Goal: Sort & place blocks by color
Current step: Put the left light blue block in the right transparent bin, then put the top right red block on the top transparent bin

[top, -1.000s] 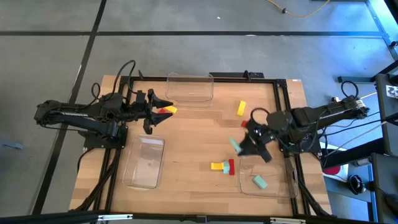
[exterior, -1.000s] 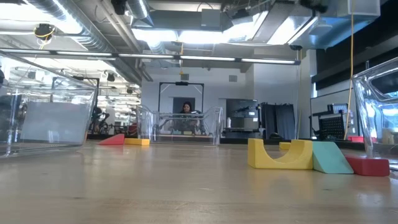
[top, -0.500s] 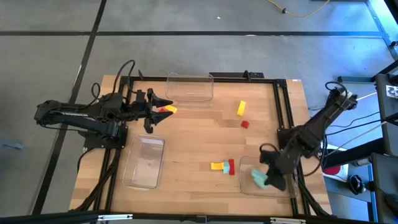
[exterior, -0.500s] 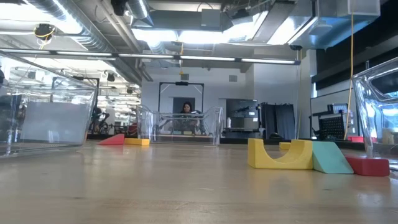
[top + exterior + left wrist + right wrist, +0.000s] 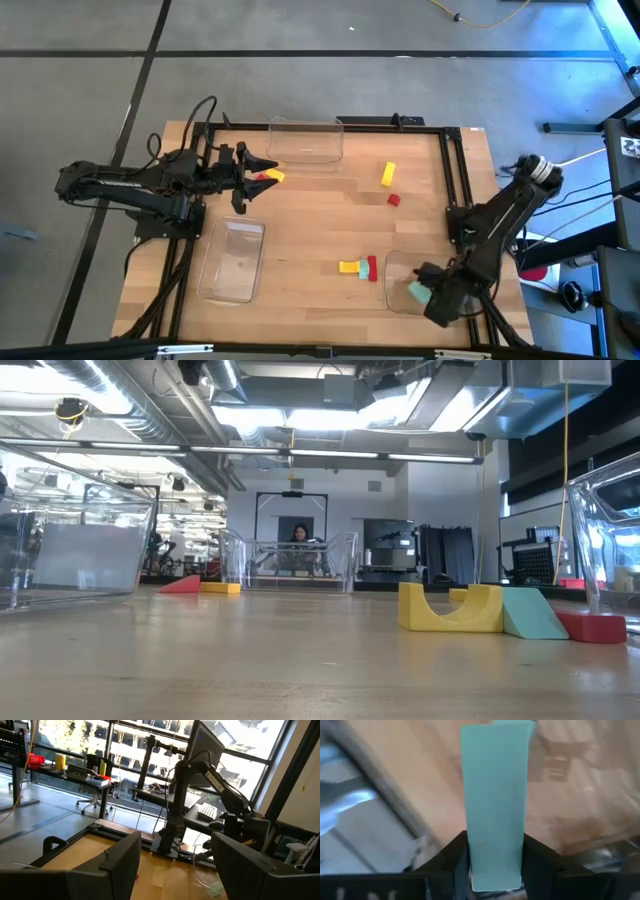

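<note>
1. Three clear trays [image 5: 305, 140] sit on the table [image 5: 310, 225]. Loose blocks: two yellow [image 5: 387, 174], two red [image 5: 394, 199], plus a red-yellow pair by the left gripper [image 5: 258, 170].
2. Right gripper [image 5: 432, 300] is low over the near-right tray, clamped on a mint block [image 5: 494, 805].
3. Left arm stretches along the far-left edge, fingers apart, empty.
4. No writing readable.
</note>
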You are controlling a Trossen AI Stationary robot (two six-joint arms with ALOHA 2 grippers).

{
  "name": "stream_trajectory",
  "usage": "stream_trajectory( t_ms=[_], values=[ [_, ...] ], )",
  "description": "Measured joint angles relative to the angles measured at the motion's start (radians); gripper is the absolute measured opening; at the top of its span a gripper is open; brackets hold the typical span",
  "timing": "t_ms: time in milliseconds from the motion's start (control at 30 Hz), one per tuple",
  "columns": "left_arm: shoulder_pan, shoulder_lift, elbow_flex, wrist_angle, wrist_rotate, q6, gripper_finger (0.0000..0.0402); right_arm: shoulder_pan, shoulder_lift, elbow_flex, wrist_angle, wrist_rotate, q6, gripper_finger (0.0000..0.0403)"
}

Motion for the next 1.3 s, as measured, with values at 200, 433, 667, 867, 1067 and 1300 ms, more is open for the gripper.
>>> stream_trajectory(
  t_ms=[200,433,667,867,1067,1300],
  values=[
    [0.000,0.000,0.000,0.000,-0.008,0.000,0.0231,0.000,0.088,0.000,-0.031,0.004,0.028,0.0135],
    [0.000,0.000,0.000,0.001,-0.009,0.000,0.0231,0.000,0.113,0.000,-0.032,0.023,0.010,0.0135],
    [0.000,0.000,0.000,0.001,-0.009,0.000,0.0231,-0.003,0.111,0.000,-0.039,0.027,-0.060,0.0135],
    [0.000,0.000,0.000,0.002,-0.009,0.000,0.0231,-0.004,0.110,0.000,-0.041,0.024,-0.086,0.0170],
    [0.000,0.000,0.000,0.002,-0.009,0.000,0.0231,-0.004,0.108,0.000,-0.044,0.013,-0.098,0.0305],
    [0.000,0.000,0.000,0.002,-0.008,0.000,0.0231,-0.005,0.019,0.000,-0.054,-0.019,-0.158,0.0326]
  ],
)
